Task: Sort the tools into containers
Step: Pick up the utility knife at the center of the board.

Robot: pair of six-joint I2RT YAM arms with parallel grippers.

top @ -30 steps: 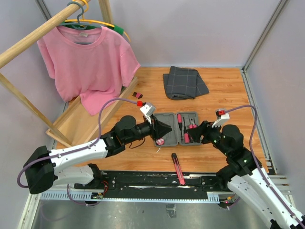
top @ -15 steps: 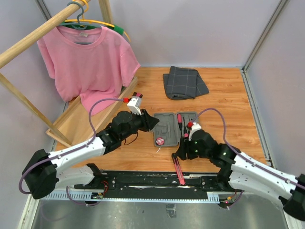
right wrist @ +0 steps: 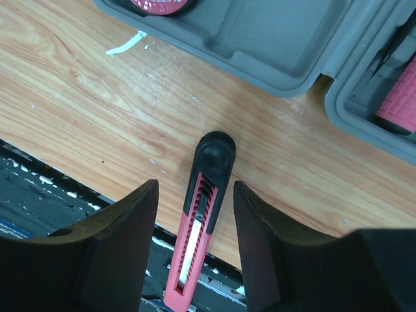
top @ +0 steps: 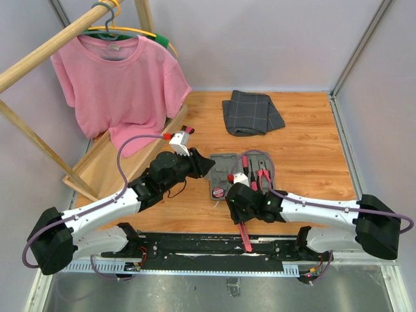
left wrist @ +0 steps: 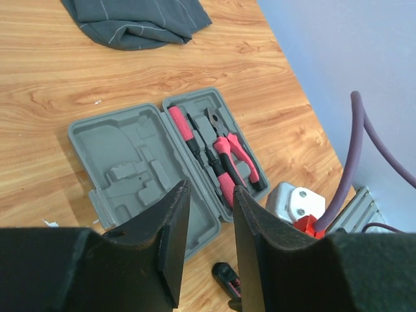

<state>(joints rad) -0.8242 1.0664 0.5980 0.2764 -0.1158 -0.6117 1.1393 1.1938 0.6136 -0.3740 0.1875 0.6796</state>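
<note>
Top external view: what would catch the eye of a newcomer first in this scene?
The pink T-shirt hanging at the far left stands out most. Next is the open grey tool case in the middle, with red-handled tools in its right half. Near it lies a red and black utility knife, with the open right gripper straddling it.

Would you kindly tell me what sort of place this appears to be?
Probably a robot test cell: plain walls enclose a wooden table, with staged props, a shirt and a tool case.
</note>
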